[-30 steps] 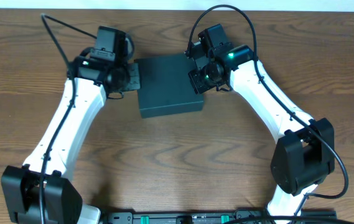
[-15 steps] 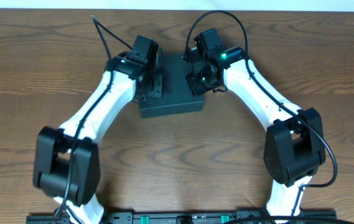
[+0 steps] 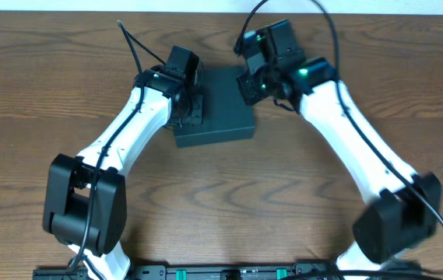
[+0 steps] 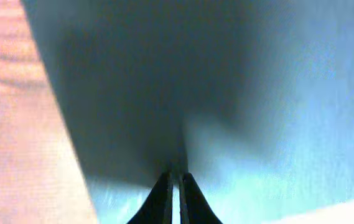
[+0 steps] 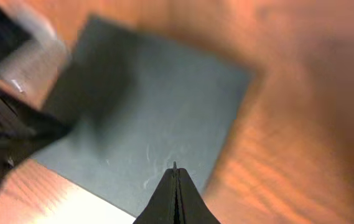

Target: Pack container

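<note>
Container (image 3: 213,136) sits near the far middle of the table (image 3: 283,202), with its lid (image 3: 219,97) lying flat and shut as far as I can see. Left gripper (image 3: 190,109) is over the left edge, jaws pinched together on nothing. In the wrist view it's right down by the lid, but I can't tell if it's actually touching. Right gripper (image 3: 250,84) is over the right edge, jaws also together and empty.

My guess is this is the tail end: packing done, lid closed. The next move probably wants both arms drawn back without shoving the container sideways.

Surface is brown wood grain. Room-wise there's barely anything to see, just a pale strip (image 3: 205,5) past the table's far edge.
</note>
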